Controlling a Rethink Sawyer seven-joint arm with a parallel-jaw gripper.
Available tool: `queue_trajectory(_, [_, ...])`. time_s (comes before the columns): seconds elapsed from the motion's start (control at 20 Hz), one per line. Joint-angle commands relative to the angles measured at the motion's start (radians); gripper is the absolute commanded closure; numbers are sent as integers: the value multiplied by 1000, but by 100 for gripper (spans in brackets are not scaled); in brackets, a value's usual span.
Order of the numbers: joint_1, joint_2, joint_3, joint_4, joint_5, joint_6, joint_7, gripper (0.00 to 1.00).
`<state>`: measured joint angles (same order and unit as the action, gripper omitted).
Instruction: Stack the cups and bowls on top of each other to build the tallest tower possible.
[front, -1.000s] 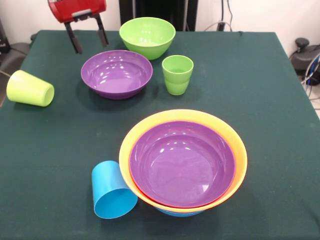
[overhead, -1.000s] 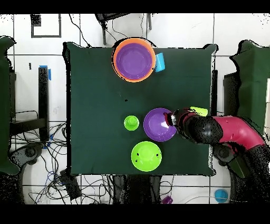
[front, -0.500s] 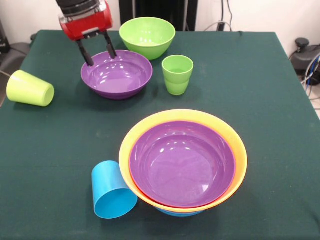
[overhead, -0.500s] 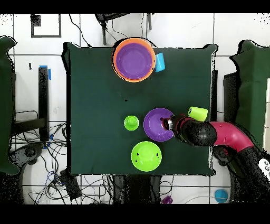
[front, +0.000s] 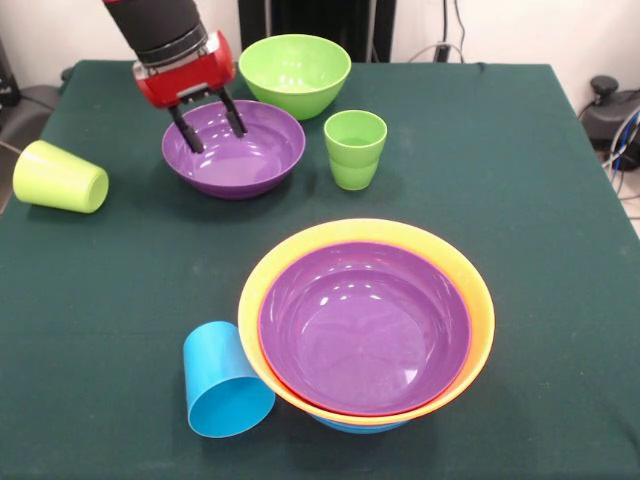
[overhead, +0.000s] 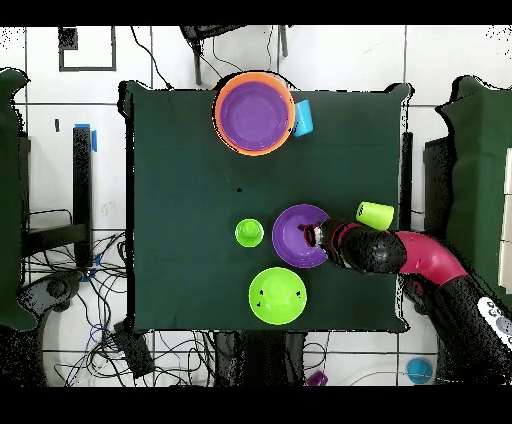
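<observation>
Gripper (front: 211, 124) is hanging with fingers spread wide over the loose purple bowl (front: 240, 155), tips dipping inside its rim; the tower (front: 367, 325) is sitting near the table's front edge, sky-blue cup (front: 225, 385) lying beside it

1. We count three cups: a sky blue cup (front: 225, 385) lying near left, a yellow-green cup (front: 60, 177) lying far left, and a green cup (front: 354, 149) upright.
2. We count two purple bowls: one loose purple bowl (front: 234, 147), one nested purple bowl (front: 365, 328).
3. One green bowl (front: 295, 74) at the far side.
4. One orange bowl (front: 462, 290), with a sliver of one blue bowl (front: 360, 426) beneath.
</observation>
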<state>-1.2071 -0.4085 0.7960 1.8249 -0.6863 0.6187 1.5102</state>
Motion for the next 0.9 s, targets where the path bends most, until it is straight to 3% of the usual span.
queue_trajectory(0.05, [10, 38, -42, -100, -88, 7, -164, 0])
queue_trajectory(0.3, [15, 15, -34, -96, -81, 26, -165, 0])
queue_trajectory(0.55, [19, -89, -29, -50, -58, 42, -121, 0])
queue_trajectory(0.9, [6, -147, -15, -33, -23, 80, -132, 0])
